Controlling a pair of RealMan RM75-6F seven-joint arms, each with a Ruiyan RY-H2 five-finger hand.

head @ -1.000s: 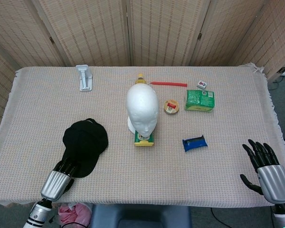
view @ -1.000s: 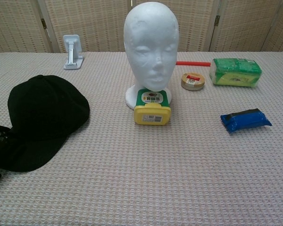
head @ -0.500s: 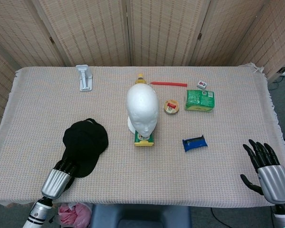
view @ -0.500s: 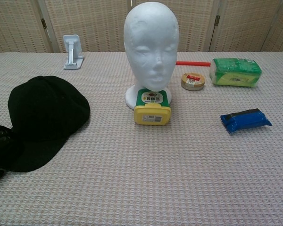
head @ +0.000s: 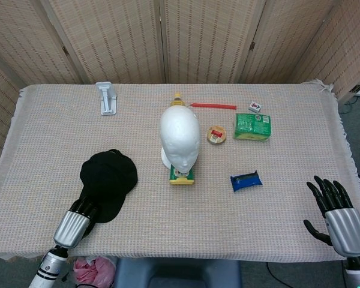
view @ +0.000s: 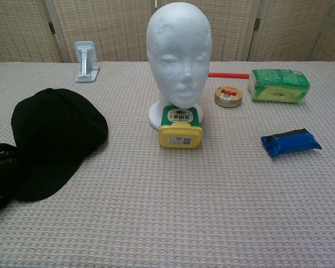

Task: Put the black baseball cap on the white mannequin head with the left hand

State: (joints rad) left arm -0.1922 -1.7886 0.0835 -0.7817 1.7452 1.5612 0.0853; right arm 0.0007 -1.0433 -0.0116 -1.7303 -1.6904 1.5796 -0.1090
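Woven screens back the cloth-covered desk [head: 288, 204]. Left of the white mannequin head [head: 179, 137], the black baseball cap [head: 108, 177] lies flat, its brim gripped by the left hand [head: 81, 216] for lifting; the right hand [head: 333, 207] is kept spread, empty.

The left hand [head: 78, 219] at about seven o'clock on the surface [head: 288, 216] meets the brim of the black cap [head: 108, 180]; dark fingers against dark cloth make the grip impossible to judge. In the chest view that hand [view: 0, 167] is cut off by the left edge. The mannequin head [head: 180, 139] hides part of a yellow item [head: 177, 99] at its twelve o'clock. Labels on the small round tin [head: 216, 134] are too small to read.
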